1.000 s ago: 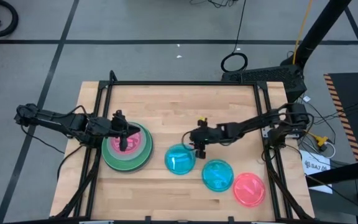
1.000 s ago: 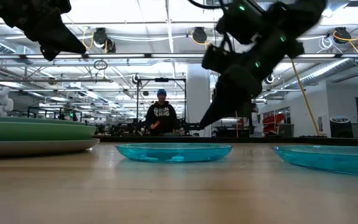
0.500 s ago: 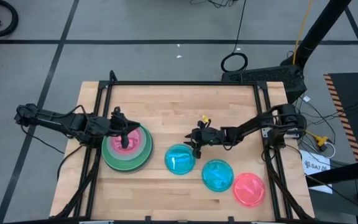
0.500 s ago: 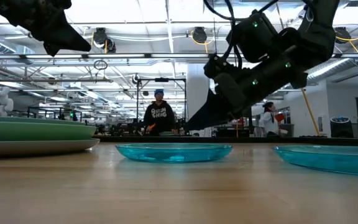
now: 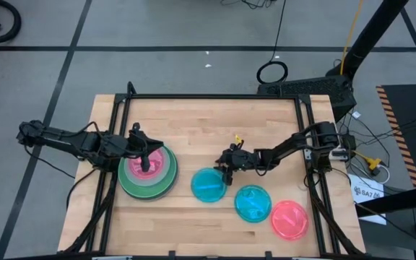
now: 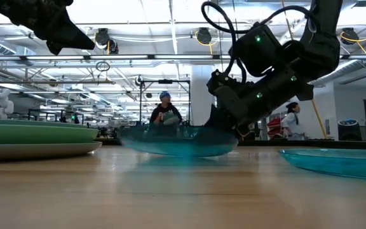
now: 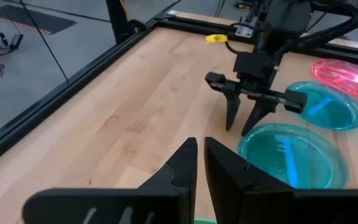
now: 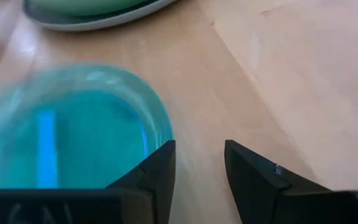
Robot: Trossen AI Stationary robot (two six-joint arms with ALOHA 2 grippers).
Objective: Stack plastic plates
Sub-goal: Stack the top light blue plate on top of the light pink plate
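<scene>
Cyan and translucent, the nearer plate point(image 5: 209, 185) lies just below the right gripper point(image 5: 227, 167) in the high view, near the middle of the wooden table point(image 5: 208, 123). That view reads it as flat. The low view shows more: the plate point(image 6: 178, 140) is tipped, its edge by the gripper raised and the rest slanting down toward the tabletop, blurred. The right wrist view shows that gripper's fingers point(image 8: 160, 168) parted, one of them at the plate's rim point(image 8: 73, 134) and the other over bare wood; whether they pinch the rim I cannot tell. From the left wrist view the same fingers point(image 7: 232, 112) stand spread like a fork, tips down at the plate's far edge.

Being round, the plates have no long axis; only this one's tilt gives it a direction.

A second cyan plate point(image 5: 253, 203) lies flat beside it, and a pink plate point(image 5: 289, 219) beyond that, toward the table's right front corner. The three run in a slanting row, close together.

On the left stands the stack point(image 5: 149, 173): a large grey plate at the bottom, green ones above, a pink one on top. The left gripper point(image 5: 145, 154) hangs over it, fingers pressed together and holding nothing, as the left wrist view shows point(image 7: 197, 163).

Only the low view shows people point(image 6: 164, 114) in the room behind.
</scene>
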